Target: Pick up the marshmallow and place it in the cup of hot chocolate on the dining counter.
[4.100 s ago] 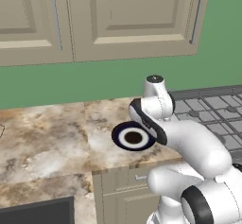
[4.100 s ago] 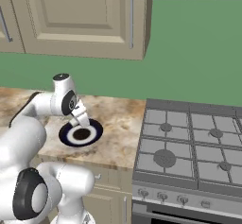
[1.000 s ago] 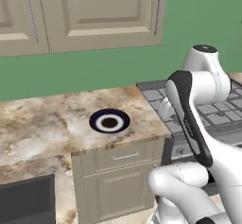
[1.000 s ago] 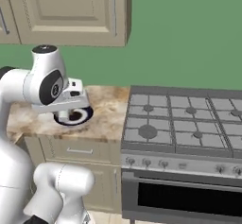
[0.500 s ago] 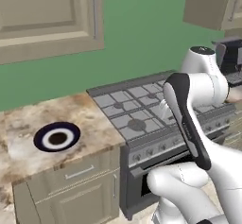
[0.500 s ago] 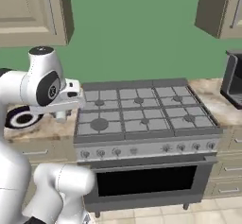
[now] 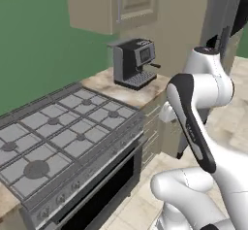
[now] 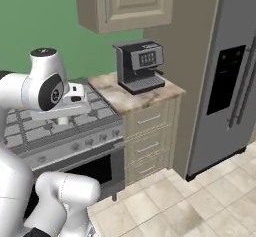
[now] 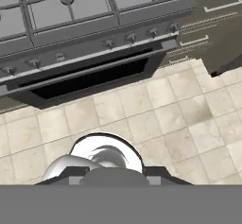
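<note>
The cup of hot chocolate and the dining counter are out of view. My gripper (image 8: 64, 115) hangs from the folded white arm in front of the stove, pointing down at the floor. The marshmallow is held between its fingers. In the hand view I look down on the oven front (image 9: 90, 74) and the tiled floor (image 9: 156, 119).
A gas stove (image 7: 58, 127) with an oven below is at the left. A dark coffee machine (image 8: 141, 66) stands on a short stone counter (image 8: 145, 95) with beige drawers. A tall steel fridge (image 8: 225, 76) stands to the right. Open tiled floor (image 8: 190, 201) lies in front.
The base has turned, so the whole picture swept from the counter with the ringed plate, across the stove, to the coffee machine and fridge. The arm kept its folded pose.
</note>
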You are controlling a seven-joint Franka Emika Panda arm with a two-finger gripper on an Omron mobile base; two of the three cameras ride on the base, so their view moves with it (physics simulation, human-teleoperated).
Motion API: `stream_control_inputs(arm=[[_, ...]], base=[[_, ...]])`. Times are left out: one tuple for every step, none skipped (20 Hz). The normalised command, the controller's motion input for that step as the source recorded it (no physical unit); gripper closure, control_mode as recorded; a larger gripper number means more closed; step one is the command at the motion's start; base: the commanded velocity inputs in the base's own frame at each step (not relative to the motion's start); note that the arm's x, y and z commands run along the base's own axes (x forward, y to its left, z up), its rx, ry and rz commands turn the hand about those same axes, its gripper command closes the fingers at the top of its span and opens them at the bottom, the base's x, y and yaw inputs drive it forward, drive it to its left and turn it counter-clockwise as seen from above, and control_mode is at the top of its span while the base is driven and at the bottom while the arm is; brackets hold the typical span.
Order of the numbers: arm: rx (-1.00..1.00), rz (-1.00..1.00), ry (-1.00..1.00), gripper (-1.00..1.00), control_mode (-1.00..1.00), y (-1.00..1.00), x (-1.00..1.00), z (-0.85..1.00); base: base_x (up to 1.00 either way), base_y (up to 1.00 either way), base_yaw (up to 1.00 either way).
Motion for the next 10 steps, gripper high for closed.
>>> stream_control_inputs(arm=[[0.0,0.0,0.0,1.0,1.0,0.0,0.0,0.0],[0.0,0.0,0.0,1.0,1.0,0.0,0.0,0.0],[0.0,0.0,0.0,1.0,1.0,0.0,0.0,0.0],[0.0,0.0,0.0,1.0,1.0,0.0,0.0,0.0],[0.0,0.0,0.0,1.0,1.0,0.0,0.0,0.0],[0.0,0.0,0.0,1.0,1.0,0.0,0.0,0.0],[0.0,0.0,0.0,1.0,1.0,0.0,0.0,0.0],[0.0,0.0,0.0,1.0,1.0,0.0,0.0,0.0],[0.0,0.0,0.0,1.0,1.0,0.0,0.0,0.0],[0.0,0.0,0.0,1.0,1.0,0.0,0.0,0.0]], base=[[0.0,-1.0,-0.65],[0.0,-1.0,-0.68],[0.0,-1.0,-0.69],[0.0,-1.0,-0.72],[0.0,-0.96,-0.74],[0.0,-0.89,-0.76],[0.0,-0.85,-0.77],[0.0,-0.81,-0.78],[0.0,-0.8,-0.78],[0.0,-0.8,-0.77]])
